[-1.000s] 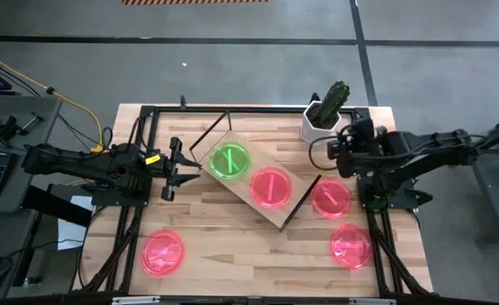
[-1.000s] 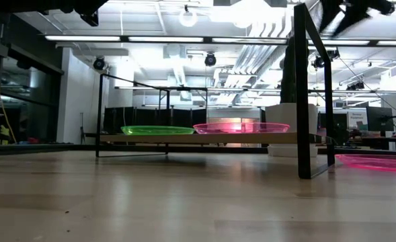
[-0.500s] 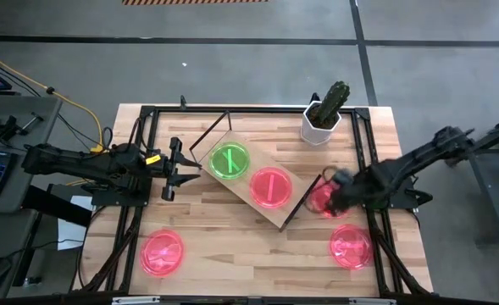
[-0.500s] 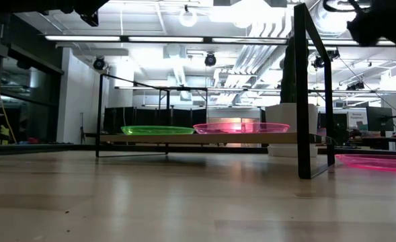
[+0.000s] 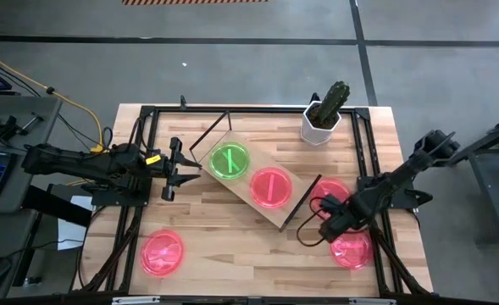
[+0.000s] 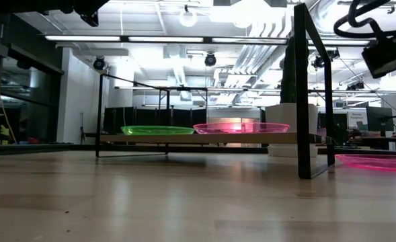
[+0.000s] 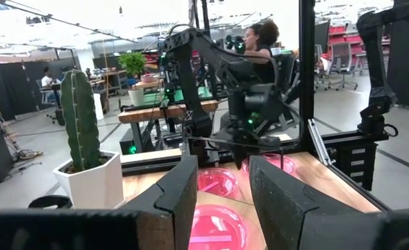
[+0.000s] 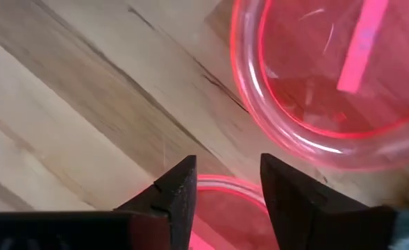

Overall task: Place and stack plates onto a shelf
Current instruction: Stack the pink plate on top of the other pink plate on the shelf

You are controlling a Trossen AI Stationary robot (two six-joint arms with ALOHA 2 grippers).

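Butcher-block table (image 5: 232,246), grey concrete floor around it, a potted cactus (image 5: 325,114) at the far edge. The shelf (image 5: 296,207) sits angled mid-table, carrying a green plate (image 5: 230,161) and a pink plate (image 5: 271,187). The right gripper (image 5: 327,227) hangs between two pink plates (image 5: 351,247) on the table, fingers (image 8: 180,191) parted, empty. The left gripper (image 5: 169,169) waits open beside the shelf. Only the left wrist view shows a seated person (image 7: 260,42) in the room; only the high view shows the lone pink plate (image 5: 163,252) at the near left.
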